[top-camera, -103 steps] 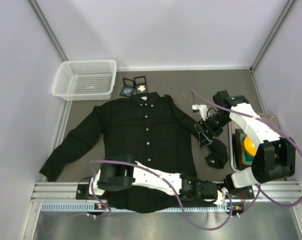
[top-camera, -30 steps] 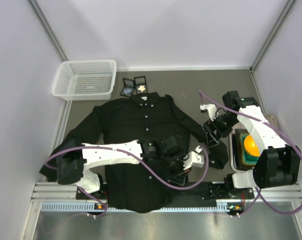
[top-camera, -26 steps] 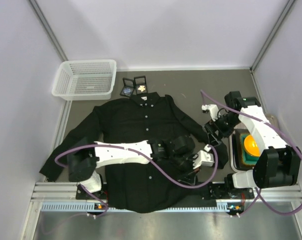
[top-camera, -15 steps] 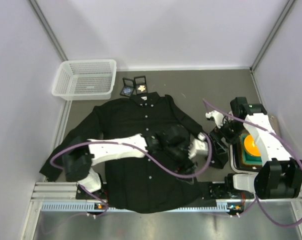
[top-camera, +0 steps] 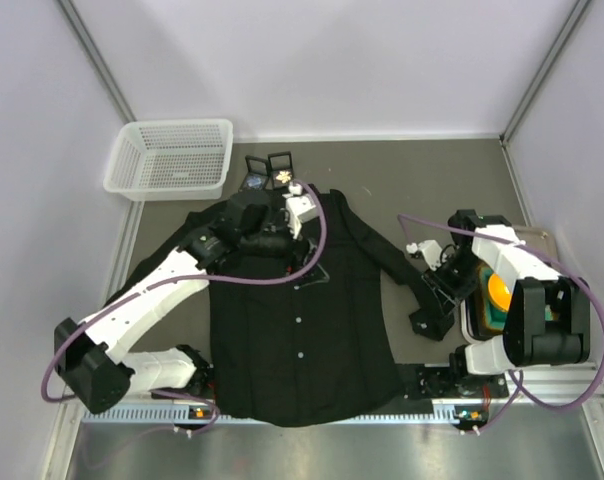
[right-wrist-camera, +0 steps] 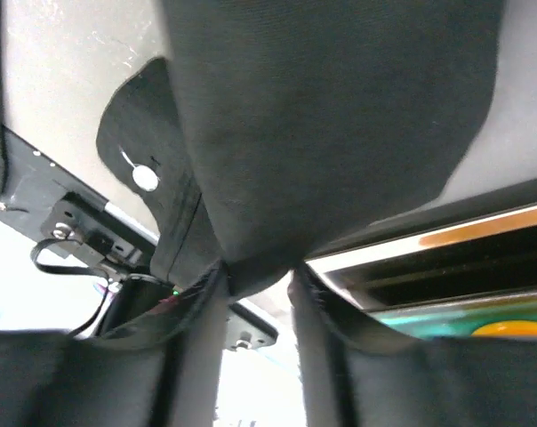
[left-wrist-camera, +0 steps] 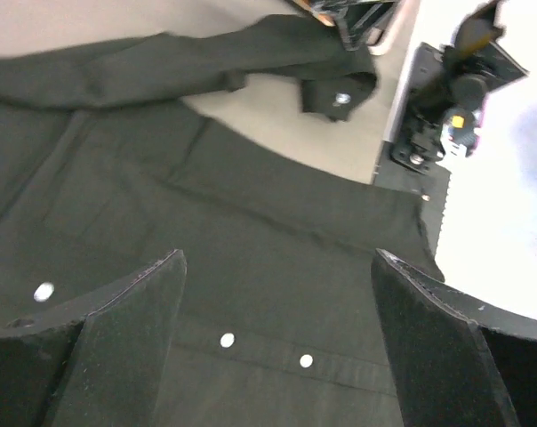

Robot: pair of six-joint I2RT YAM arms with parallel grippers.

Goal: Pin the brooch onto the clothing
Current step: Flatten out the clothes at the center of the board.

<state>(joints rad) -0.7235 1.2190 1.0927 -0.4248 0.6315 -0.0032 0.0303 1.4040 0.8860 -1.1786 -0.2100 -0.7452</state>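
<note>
The clothing [top-camera: 282, 330], a black shirt with white buttons, lies flat on the table. My left gripper [top-camera: 315, 268] hovers over its chest just below the collar. It is open with nothing between the fingers, and the button placket [left-wrist-camera: 277, 356] shows below them. My right gripper [top-camera: 434, 293] is at the end of the shirt's right sleeve, by the cuff [top-camera: 427, 322]. Its fingers are closed in on a fold of the sleeve [right-wrist-camera: 322, 133]. The brooch [top-camera: 283, 178], small and gold, rests in an open black box behind the collar.
A white mesh basket [top-camera: 167, 158] stands at the back left. A tray [top-camera: 469, 300] with an orange and green object sits right beside the right gripper. A second small black box [top-camera: 256, 172] lies next to the brooch's. A metal rail [top-camera: 312, 410] runs along the near edge.
The left arm swung from the shirt's lower right up to the collar area and its jaws opened. The right gripper moved down to the sleeve cuff and closed in on the fabric.
</note>
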